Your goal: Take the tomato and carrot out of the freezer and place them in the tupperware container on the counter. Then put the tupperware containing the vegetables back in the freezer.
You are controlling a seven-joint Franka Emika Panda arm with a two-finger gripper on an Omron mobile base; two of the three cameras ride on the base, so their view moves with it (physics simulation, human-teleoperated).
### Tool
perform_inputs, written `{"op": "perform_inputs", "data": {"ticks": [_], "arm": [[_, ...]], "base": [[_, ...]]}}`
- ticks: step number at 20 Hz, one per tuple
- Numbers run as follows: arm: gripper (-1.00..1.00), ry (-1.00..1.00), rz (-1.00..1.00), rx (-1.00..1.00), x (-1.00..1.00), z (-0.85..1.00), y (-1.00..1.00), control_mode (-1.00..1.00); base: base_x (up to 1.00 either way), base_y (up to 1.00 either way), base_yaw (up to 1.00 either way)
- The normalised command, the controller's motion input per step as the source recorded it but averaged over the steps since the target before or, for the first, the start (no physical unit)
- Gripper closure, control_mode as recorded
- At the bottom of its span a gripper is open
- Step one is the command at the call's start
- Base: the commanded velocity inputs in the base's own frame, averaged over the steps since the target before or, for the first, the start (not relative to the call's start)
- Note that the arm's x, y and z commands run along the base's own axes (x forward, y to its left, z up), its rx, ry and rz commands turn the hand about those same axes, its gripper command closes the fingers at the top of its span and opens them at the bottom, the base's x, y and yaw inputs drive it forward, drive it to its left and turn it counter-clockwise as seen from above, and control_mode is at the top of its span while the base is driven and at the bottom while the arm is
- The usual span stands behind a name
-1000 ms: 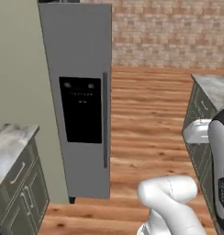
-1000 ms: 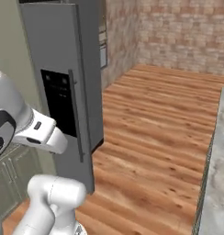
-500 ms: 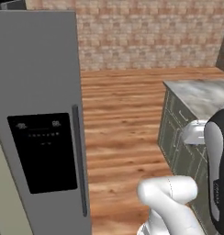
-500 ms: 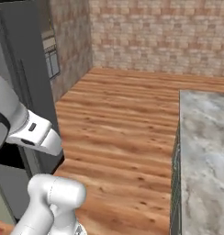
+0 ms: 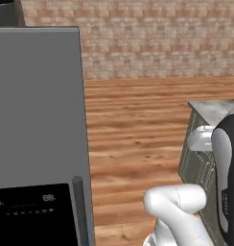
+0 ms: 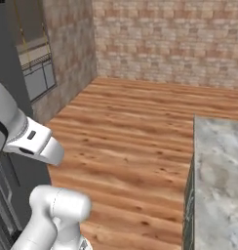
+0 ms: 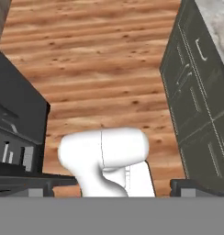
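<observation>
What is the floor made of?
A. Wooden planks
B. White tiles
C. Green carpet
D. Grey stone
A: the floor shows long brown wooden planks running from the freezer across to the counter.

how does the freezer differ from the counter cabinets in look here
The freezer is a tall, plain dark grey slab with a black panel and a long dark bar handle; the counter is low, a grey-white veined marble top over green cabinets. The freezer front is one smooth open door, while the cabinets are split into panelled doors and drawers with small silver handles. Both stand on the same wooden floor, facing each other across it.
</observation>
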Motion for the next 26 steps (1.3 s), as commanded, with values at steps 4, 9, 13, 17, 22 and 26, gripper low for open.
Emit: {"op": "perform_inputs", "data": {"ticks": [4, 9, 13, 17, 22, 26], "arm": [[-1.0, 0.0, 0.0, 0.0, 0.0, 0.0, 0.0, 1.0], [-1.0, 0.0, 0.0, 0.0, 0.0, 0.0, 0.0, 1.0], [-1.0, 0.0, 0.0, 0.0, 0.0, 0.0, 0.0, 1.0], [-1.0, 0.0, 0.0, 0.0, 0.0, 0.0, 0.0, 1.0], [-1.0, 0.0, 0.0, 0.0, 0.0, 0.0, 0.0, 1.0], [-1.0, 0.0, 0.0, 0.0, 0.0, 0.0, 0.0, 1.0]], "base": [[1.0, 0.0, 0.25], [0.95, 0.0, 0.52], [0.49, 0.0, 0.81], [0.3, 0.0, 0.89], [0.37, 0.0, 0.89], [0.62, 0.0, 0.83]]}}
